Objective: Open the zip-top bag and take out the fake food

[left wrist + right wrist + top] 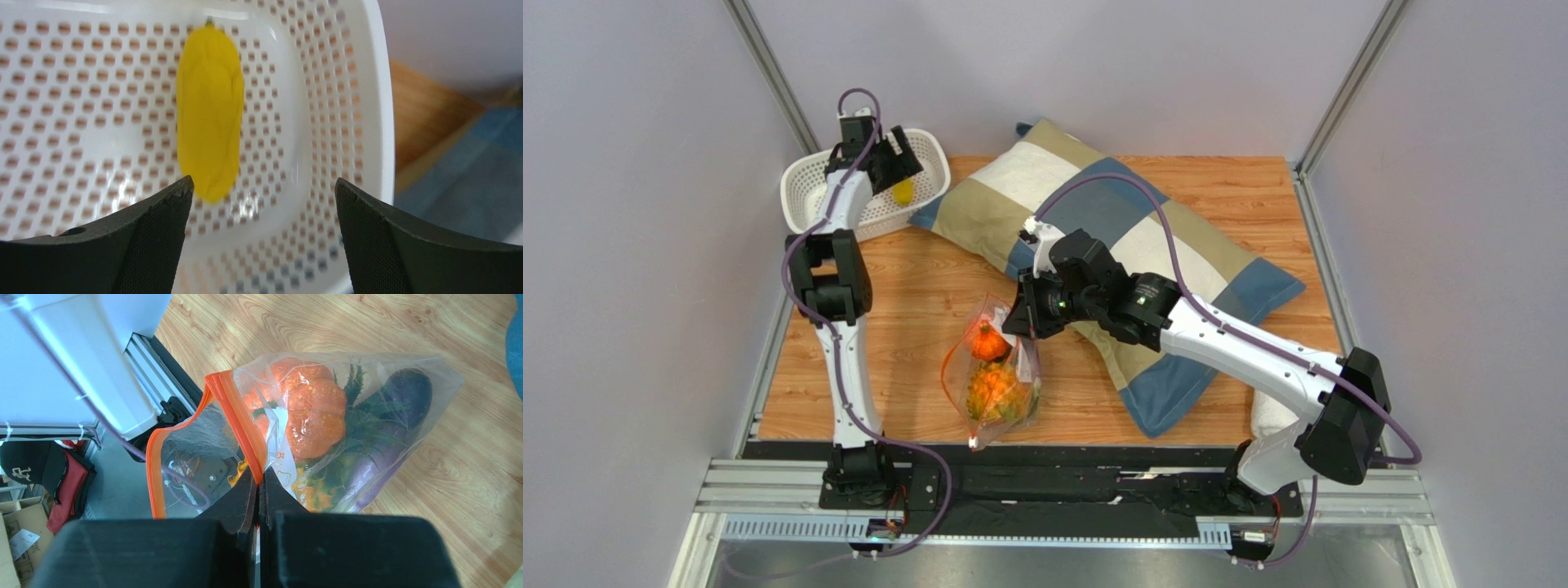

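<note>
My left pincer [263, 190] is spread wide over the white basket [344, 92], both fingers [153, 239] apart with nothing between them. Just beyond the tips lies a yellow piece [209, 116] of fake food, flat on the basket's perforated floor. The basket sits at the far left corner of the tabletop [916, 294], touching a patchwork pillow [1112, 208].

Over to my right pincer [258, 478]: pressed tight, pinching the orange zip strip [239, 422] of the zip-top bag [202, 447]. The bag's mouth gapes open beside the grip. The bag hangs from my fingers near the front middle of the tabletop, its lower end down by the near edge. Inside, a bumpy orange fruit [313, 416] sits against the plastic, a purple eggplant [399, 398] beside it, green leaves between them.
</note>
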Robot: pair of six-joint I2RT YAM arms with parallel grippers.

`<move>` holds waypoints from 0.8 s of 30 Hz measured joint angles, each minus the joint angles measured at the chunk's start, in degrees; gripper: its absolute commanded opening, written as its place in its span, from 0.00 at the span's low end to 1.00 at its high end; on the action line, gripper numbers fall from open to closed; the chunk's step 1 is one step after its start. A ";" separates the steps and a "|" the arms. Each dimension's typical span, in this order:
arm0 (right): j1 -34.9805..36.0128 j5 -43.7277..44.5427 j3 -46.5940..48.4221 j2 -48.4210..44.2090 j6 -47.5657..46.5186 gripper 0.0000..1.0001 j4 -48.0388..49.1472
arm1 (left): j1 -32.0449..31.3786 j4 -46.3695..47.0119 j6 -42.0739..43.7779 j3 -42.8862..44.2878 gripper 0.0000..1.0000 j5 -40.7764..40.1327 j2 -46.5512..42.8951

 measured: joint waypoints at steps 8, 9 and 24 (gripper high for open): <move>0.04 1.77 -0.76 0.68 0.74 0.00 0.42 | -1.73 -3.04 -4.74 -44.06 0.60 6.54 -51.17; 0.04 1.77 -0.76 0.94 0.87 0.00 0.46 | -2.49 -2.49 -5.22 -48.89 0.58 8.20 -58.58; 0.70 2.05 -0.70 1.14 1.29 0.00 -0.07 | -17.03 -4.50 -10.95 -87.30 0.45 25.57 -115.19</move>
